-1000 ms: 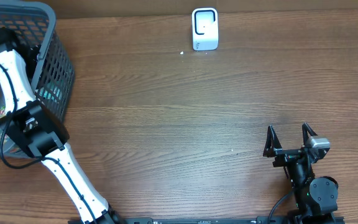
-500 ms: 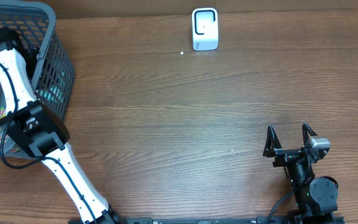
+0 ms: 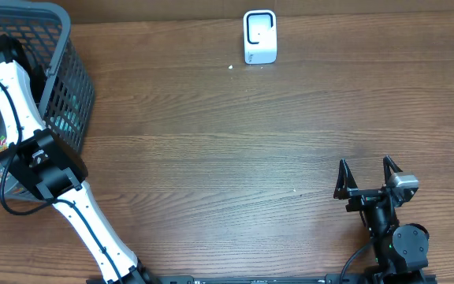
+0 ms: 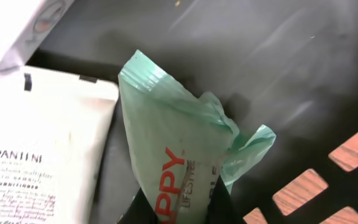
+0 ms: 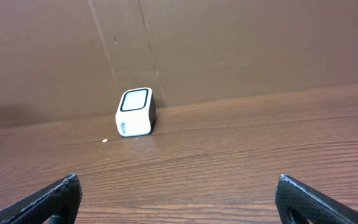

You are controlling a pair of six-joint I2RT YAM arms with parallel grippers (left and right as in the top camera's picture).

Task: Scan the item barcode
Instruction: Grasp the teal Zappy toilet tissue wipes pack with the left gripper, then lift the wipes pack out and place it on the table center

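Several items lie in the grey basket (image 3: pixel 73 87) at the table's (image 3: pixel 235 158) left edge, among them a white Pantene pack (image 4: pixel 36 162) touching the green pouch (image 4: pixel 166 137). We log the scanner (image 3: pixel 259 36) well apart. The left arm reaches in, left gripper (image 4: pixel 176 211) clamped on the pouch; the right gripper (image 3: pixel 366 175) is raised, its jaws wide apart.

Colour notes. The table (image 3: pixel 211 158) is brown with streaky wood grain. The basket (image 3: pixel 68 75), far left, is grey with a grid pattern. The pouch (image 4: pixel 166 143) is mint green with red lettering. The Pantene pack (image 4: pixel 36 162) is white with black print. The scanner (image 3: pixel 259 36) is white with a dark-edged window. The right gripper (image 3: pixel 364 164) is black. The left arm (image 3: pixel 18 102) is white with black joints.
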